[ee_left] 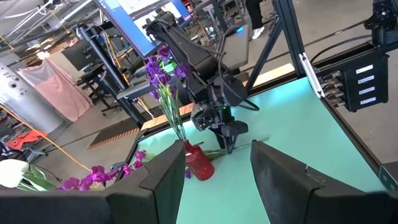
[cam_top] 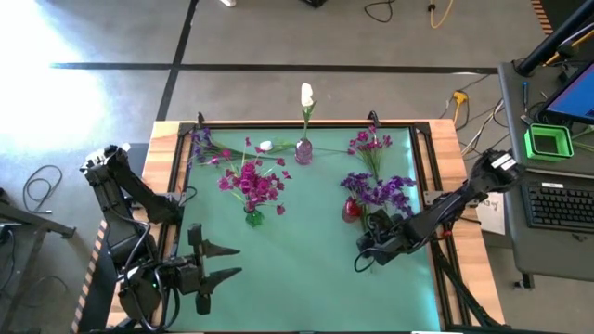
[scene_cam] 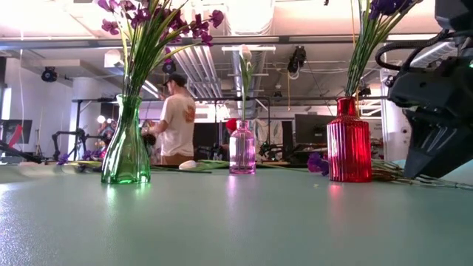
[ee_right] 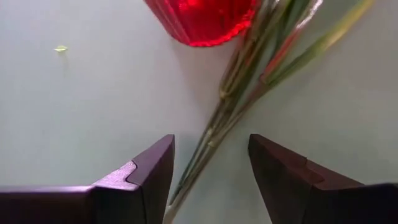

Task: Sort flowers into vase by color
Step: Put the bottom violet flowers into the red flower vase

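Note:
A red vase (cam_top: pixel 351 211) holds purple flowers and stands right of the table's middle. Beside it, a bunch of loose green stems (ee_right: pixel 217 124) lies on the mat. My right gripper (ee_right: pixel 211 146) is open and slants down over the stems' ends, with one finger on each side; I see no touch. A green vase (cam_top: pixel 252 219) holds magenta flowers, and a clear pink vase (cam_top: pixel 303 151) holds one white bud. My left gripper (cam_top: pixel 238 262) waits open at the near left, holding nothing.
Loose flowers lie along the far edge: purple ones (cam_top: pixel 200 144), a white bud (cam_top: pixel 265 146) and magenta ones (cam_top: pixel 369 144). A person (scene_cam: pixel 177 118) stands in the room beyond the table. Bare mat (cam_top: pixel 297 269) stretches between the two grippers.

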Controlling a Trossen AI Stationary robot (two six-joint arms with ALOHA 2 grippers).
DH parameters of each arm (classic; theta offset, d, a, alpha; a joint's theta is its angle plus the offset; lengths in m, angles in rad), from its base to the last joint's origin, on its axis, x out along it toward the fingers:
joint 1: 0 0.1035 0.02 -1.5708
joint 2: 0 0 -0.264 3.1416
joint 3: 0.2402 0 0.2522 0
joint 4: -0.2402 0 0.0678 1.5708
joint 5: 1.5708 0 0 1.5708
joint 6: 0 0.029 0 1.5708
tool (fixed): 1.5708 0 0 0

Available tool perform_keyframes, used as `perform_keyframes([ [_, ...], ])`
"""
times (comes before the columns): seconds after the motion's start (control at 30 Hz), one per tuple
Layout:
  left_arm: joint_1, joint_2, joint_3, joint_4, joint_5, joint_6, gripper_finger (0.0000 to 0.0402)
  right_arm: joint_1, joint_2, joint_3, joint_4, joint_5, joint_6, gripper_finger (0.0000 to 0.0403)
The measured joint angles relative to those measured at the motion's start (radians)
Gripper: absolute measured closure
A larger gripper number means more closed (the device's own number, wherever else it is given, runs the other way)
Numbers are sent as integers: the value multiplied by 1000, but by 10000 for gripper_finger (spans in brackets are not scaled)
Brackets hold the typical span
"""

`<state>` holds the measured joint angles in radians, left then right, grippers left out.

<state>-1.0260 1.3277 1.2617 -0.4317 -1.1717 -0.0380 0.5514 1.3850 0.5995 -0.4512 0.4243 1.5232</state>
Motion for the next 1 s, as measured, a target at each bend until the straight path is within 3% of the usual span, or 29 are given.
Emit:
perform_keyframes([
  [0.4,0,0,0,-2,0,0,232,-8,26,3,8,11,25,213],
  [1.0,0,0,0,-13,0,0,232,-40,31,1,2,24,-6,326],
])
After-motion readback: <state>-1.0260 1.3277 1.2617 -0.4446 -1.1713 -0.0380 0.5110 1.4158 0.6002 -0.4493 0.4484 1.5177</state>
